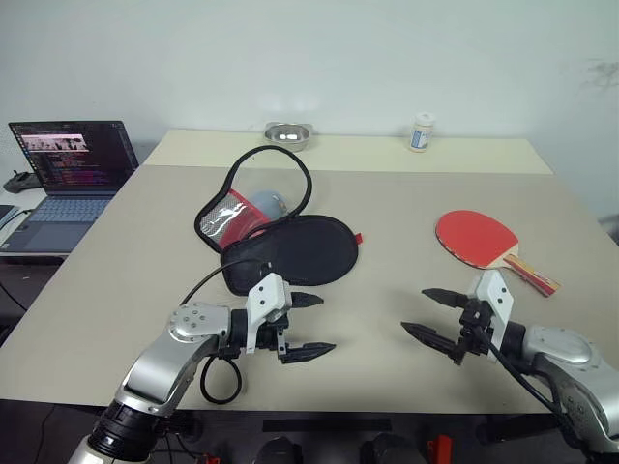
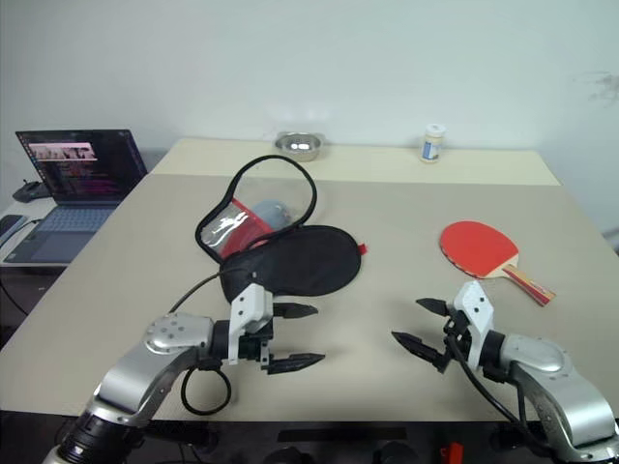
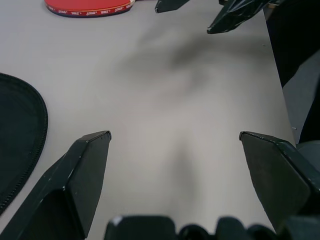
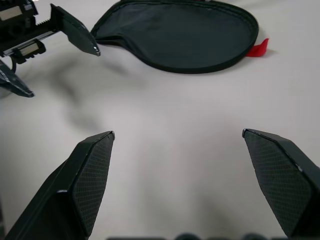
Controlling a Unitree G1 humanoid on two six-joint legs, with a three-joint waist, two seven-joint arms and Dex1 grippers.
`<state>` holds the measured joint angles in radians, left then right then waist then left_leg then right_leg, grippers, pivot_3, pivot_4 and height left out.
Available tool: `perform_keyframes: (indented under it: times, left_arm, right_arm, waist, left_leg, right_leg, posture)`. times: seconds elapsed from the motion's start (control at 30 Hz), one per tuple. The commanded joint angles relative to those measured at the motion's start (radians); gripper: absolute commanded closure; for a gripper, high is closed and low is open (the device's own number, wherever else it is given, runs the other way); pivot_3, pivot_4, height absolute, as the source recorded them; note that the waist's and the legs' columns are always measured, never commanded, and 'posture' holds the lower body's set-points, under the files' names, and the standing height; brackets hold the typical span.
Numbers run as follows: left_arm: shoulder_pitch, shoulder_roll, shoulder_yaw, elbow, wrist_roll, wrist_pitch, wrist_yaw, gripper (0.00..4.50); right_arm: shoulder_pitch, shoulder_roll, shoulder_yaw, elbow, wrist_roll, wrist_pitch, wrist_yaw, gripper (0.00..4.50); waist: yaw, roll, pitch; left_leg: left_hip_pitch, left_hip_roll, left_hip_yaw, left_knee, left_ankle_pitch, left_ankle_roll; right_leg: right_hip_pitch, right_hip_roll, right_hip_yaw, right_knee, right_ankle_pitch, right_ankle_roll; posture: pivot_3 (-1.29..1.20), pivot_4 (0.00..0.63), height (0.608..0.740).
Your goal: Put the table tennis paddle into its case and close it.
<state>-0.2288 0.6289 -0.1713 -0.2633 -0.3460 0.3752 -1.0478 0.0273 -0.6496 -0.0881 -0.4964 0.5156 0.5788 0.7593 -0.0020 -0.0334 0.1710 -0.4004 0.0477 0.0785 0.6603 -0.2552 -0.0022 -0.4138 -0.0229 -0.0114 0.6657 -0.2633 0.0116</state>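
Beside the spread, empty left gripper point(image 1: 311, 325) and right gripper point(image 1: 428, 313), the case point(image 3: 17, 145) is cut off.

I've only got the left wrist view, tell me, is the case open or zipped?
Observer: Open. The case lies unzipped, its red and clear-mesh flap folded back from the black half.
Operator: Where does the paddle's handle point?
Observer: The table tennis paddle lies flat, handle toward the table's right near corner.
Operator: What's behind the case?
Observer: A small metal bowl and a white bottle stand at the far edge.
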Motion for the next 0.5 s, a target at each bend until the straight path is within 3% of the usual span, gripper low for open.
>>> perform_keyframes:
  times: [0.03, 0.27, 0.5]
  left_arm:
    - [-0.037, -0.015, -0.003, 0.040, 0.022, -0.051, 0.002, 0.02]
    - [-0.155, -0.027, 0.062, 0.167, 0.026, -0.078, 0.021, 0.02]
    - [-0.275, 0.060, 0.080, 0.427, 0.095, -0.213, -0.064, 0.02]
  right_arm:
    - [0.011, -0.009, -0.040, -0.065, 0.027, 0.012, -0.017, 0.00]
    - [0.013, -0.028, -0.091, -0.128, 0.086, 0.063, -0.039, 0.00]
    - [-0.116, -0.108, -0.162, -0.247, 0.360, 0.212, -0.039, 0.00]
  waist:
    - [0.000, 0.000, 0.000]
    - [0.001, -0.001, 0.000]
    - [-0.003, 0.000, 0.000]
  left_leg:
    - [0.000, 0.000, 0.000, 0.000, 0.000, 0.000]
    - [0.000, 0.000, -0.001, 0.001, 0.000, 0.000]
    - [0.001, 0.001, -0.001, 0.000, 0.000, 0.000]
  right_leg:
    - [0.000, 0.000, 0.000, 0.000, 0.000, 0.000]
    - [0.001, 0.000, -0.001, 0.000, 0.001, 0.001]
    - [0.001, 0.002, -0.001, -0.001, 0.001, 0.001]
  posture:
    - [0.00, 0.150, 0.740]
    - [0.00, 0.150, 0.740]
    - [0.00, 0.150, 0.740]
